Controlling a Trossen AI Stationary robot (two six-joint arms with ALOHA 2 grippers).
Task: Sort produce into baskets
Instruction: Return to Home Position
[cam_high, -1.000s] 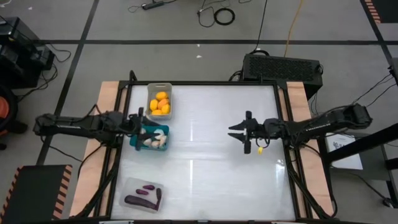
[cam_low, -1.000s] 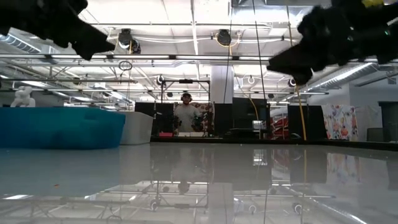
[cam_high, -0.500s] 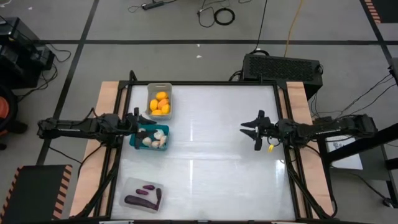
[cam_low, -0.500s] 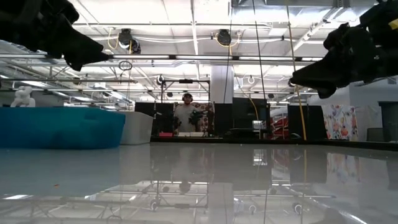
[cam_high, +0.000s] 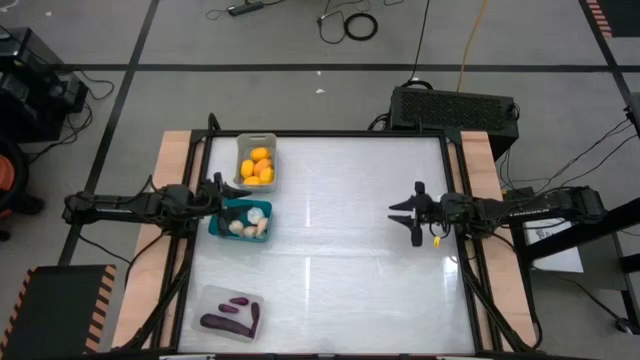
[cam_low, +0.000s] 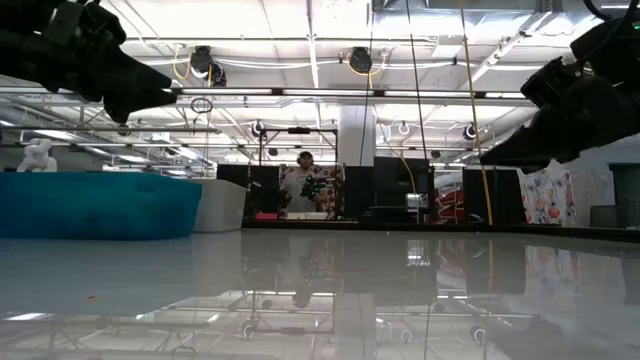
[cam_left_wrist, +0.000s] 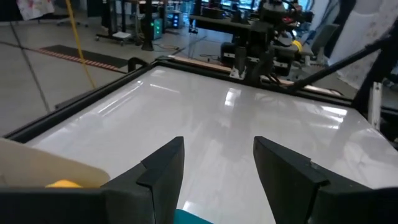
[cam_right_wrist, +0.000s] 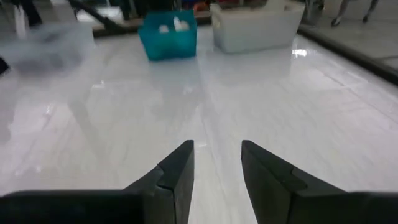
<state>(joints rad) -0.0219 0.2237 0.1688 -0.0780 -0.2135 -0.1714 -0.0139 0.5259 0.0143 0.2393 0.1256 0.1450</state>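
Observation:
Yellow-orange fruits (cam_high: 257, 168) lie in the light grey bin (cam_high: 256, 142) at the far left. Pale cream bulbs (cam_high: 246, 224) lie in the teal bin (cam_high: 219, 231) just nearer; it also shows in the right wrist view (cam_right_wrist: 166, 34). Dark purple eggplants (cam_high: 230, 315) lie in the clear bin (cam_high: 209, 298) at the near left. My left gripper (cam_high: 221, 190) is open and empty above the gap between the grey and teal bins. My right gripper (cam_high: 404, 213) is open and empty above the table's right part.
The white table top (cam_high: 340, 250) lies bare between the bins and my right gripper. A black frame (cam_high: 455, 215) and wooden strips (cam_high: 487, 180) run along the left and right edges. A person (cam_low: 301, 186) stands far behind the table.
My right gripper has drawn back toward the table's right edge, staying open. My left gripper has stayed in about the same place, above the gap between the grey and teal bins. The bins and produce have stayed in place.

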